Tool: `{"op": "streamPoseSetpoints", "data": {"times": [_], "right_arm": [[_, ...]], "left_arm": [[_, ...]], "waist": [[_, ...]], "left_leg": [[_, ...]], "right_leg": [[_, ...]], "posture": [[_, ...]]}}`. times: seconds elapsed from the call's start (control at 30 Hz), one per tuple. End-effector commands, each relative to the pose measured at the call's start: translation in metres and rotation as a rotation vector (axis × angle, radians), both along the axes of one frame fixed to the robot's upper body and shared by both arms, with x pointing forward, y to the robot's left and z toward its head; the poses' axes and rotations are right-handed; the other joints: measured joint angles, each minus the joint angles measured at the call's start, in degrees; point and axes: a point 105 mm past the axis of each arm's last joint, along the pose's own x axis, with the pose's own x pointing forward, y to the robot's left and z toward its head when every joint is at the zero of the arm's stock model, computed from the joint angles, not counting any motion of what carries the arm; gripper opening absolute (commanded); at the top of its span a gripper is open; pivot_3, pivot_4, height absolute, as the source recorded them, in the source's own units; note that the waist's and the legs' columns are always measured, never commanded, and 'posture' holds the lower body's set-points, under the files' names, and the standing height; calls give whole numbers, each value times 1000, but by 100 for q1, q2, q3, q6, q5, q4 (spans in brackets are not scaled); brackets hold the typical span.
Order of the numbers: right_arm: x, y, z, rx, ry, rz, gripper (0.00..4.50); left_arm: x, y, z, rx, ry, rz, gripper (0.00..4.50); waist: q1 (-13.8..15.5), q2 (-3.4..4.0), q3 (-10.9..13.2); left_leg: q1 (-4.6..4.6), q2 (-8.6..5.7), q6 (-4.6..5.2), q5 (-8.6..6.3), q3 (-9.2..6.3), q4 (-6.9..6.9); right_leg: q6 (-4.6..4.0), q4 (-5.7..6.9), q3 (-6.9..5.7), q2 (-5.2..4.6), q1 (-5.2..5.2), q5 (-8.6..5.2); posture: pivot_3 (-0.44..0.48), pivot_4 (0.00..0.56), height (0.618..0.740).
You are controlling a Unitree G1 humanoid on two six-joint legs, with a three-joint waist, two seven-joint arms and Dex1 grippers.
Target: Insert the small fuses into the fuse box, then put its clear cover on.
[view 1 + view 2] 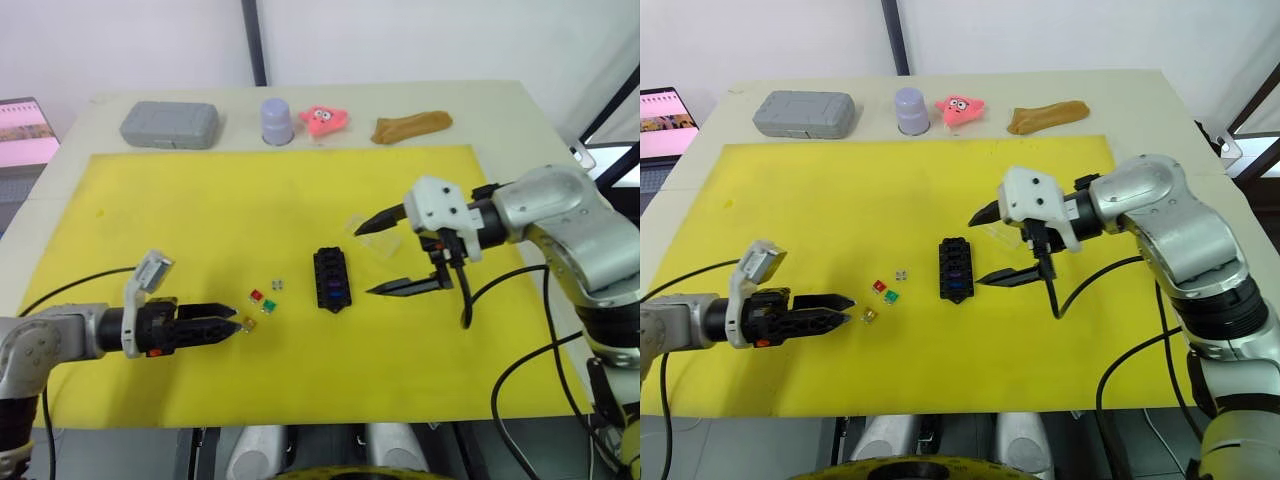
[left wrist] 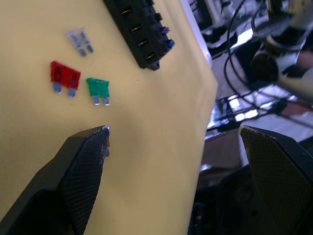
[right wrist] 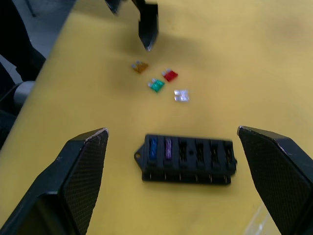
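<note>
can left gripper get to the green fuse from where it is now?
Probably yes. The left gripper is open, close beside the loose fuses, and the green fuse lies flat on the mat with nothing between; the orange fuse sits nearer its tips.

We were in a lab or test room: a pale table (image 1: 520, 110) under a yellow mat (image 1: 300, 200), plain white walls behind, a laptop screen (image 1: 25, 130) at the side, loose black cables (image 1: 520, 370) trailing off the edge.

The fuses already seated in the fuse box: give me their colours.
Blue and purple, side by side at one end of the fuse box; clearest in the right wrist view.
</note>
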Motion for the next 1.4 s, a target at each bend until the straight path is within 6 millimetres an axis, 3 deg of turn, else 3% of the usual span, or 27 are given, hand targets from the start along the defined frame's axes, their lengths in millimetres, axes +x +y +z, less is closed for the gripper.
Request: {"op": "streamPoseSetpoints", "data": {"times": [0.03, 0.07, 0.13, 0.27, 0.5, 0.8, 1.4], "right_arm": [[-8, 6, 10, 16, -40, 38, 4457], [-8, 6, 10, 15, -40, 40, 4457], [-9, 6, 9, 15, -38, 41, 4500], [-10, 5, 7, 10, -37, 36, 4500], [-11, 4, 5, 3, -39, 26, 4500], [-13, 4, 4, -5, -31, 15, 4500], [-15, 2, 2, -19, -26, 6, 4500]], "left_arm": [[2, 4, -2, -21, 72, 12, 4500], [2, 4, -5, -22, 91, 14, 4500], [5, 4, -7, -36, 124, 25, 3964], [6, 0, -9, -38, 154, 16, 2261], [8, -14, -12, -17, 173, -12, 2261], [21, -13, 7, -24, 145, 12, 2261], [16, -13, -6, 76, 159, 20, 2261]], "waist": [[1, -1, -1], [-1, -1, -1], [0, -1, -1], [0, -1, -1], [2, -2, -2], [1, -4, -3], [4, -4, -3]], "left_leg": [[0, 0, 0, 0, 0, 0], [0, -1, 0, 0, 1, 0], [0, -2, 0, 0, 1, 0], [0, -2, 0, 0, 0, 0], [0, -2, -1, 1, 0, 0], [-1, -2, -14, 8, -1, 2], [-1, -2, -17, 10, -1, 2]], "right_leg": [[0, 0, 0, 0, 0, 0], [0, -1, 0, -1, 0, 0], [0, -2, 1, -2, 0, 0], [0, -1, 1, -2, 0, 0], [0, -1, 1, -2, 0, 0], [0, 0, 1, -2, 0, 0], [0, 0, 1, -3, 0, 0]], "posture": [[0, 150, 731], [0, 150, 731], [0, 150, 731], [0, 150, 731], [0, 150, 731], [0, 150, 731], [0, 150, 731]]}}
